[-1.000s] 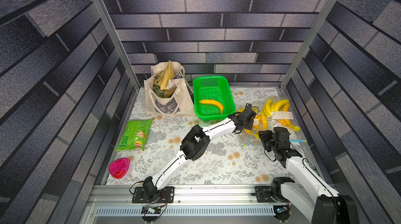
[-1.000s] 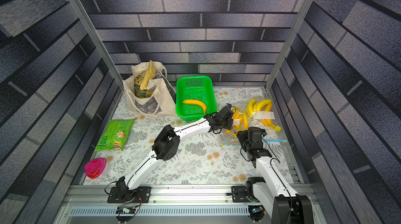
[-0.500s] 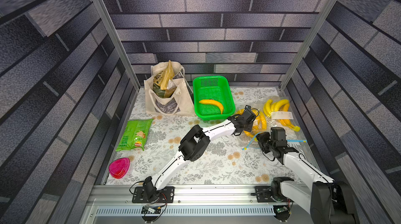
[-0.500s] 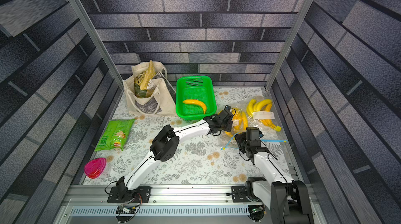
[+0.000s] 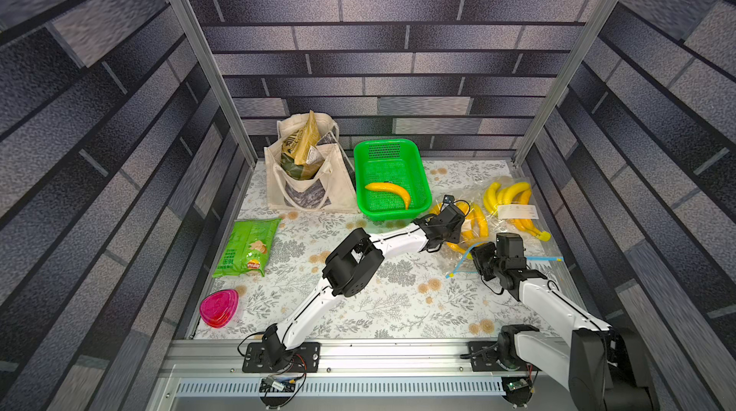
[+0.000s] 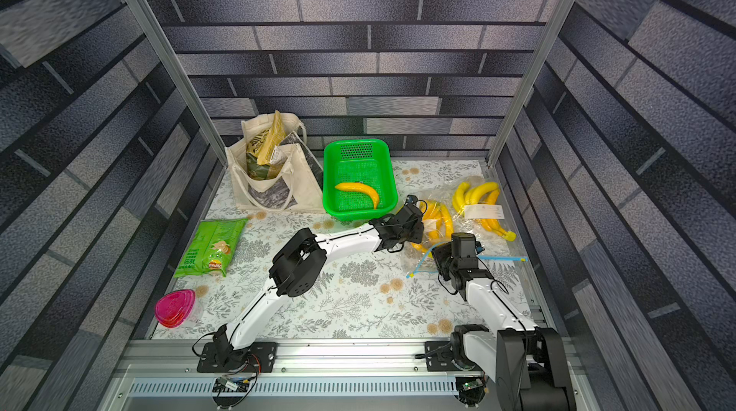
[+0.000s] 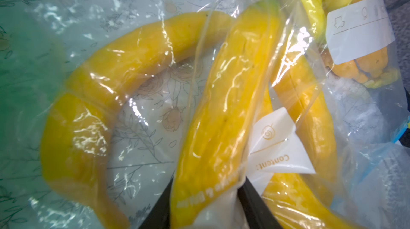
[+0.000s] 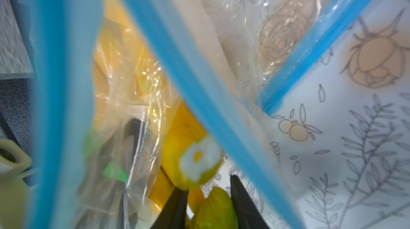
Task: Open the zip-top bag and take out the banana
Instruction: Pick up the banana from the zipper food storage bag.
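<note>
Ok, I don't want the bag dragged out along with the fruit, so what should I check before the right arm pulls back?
1. Mouth of zip-top bag open: ok, blue zip strips are parted.
2. Right gripper inside the mouth: ok.
3. Banana end between its jaws: ok.
4. Jaws closed firmly on it: cannot tell.
5. Left gripper pinning the bag: ok, clamped over a bagged banana.
</note>
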Controlling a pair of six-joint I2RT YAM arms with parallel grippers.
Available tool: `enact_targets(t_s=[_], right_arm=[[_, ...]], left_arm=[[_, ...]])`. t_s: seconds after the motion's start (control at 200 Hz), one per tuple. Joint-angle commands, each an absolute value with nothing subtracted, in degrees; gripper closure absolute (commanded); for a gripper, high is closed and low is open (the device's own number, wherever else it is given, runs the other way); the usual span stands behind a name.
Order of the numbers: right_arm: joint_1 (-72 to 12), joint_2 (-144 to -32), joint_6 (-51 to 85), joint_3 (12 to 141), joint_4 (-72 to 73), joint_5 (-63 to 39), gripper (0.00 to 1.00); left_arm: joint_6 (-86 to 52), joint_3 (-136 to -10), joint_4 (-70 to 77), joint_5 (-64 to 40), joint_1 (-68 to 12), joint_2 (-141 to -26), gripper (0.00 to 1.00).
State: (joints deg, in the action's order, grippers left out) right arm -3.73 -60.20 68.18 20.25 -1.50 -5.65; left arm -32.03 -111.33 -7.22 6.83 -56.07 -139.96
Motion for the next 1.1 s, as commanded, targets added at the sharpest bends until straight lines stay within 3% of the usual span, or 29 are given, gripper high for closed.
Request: enact_targets(t_s=[0.0, 0.316, 0.661, 1.092], right_arm=[[-3.6, -56.2, 66.1, 21.1, -6.2, -2.3, 0.73], [-3.7, -48.9, 59.7, 26.4, -18.5, 3.6, 0.81], [-3.6, -43.5, 47.6, 36.3, -38.1, 11.9, 0.82], [-3.6, -41.8, 37.9, 47.7, -49.9, 22.0, 0.82]], left_arm=[[-32.9, -110.1, -7.9, 6.5, -56.7, -137.3, 0.50], [-31.1, -108.2, -7.9, 7.7, -55.7, -134.2, 0.28], [-29.3, -111.4, -10.0, 8.3, -53.8, -135.4, 0.19], [-27.8, -121.6, -15.7, 9.6, -52.3, -140.8, 0.16]])
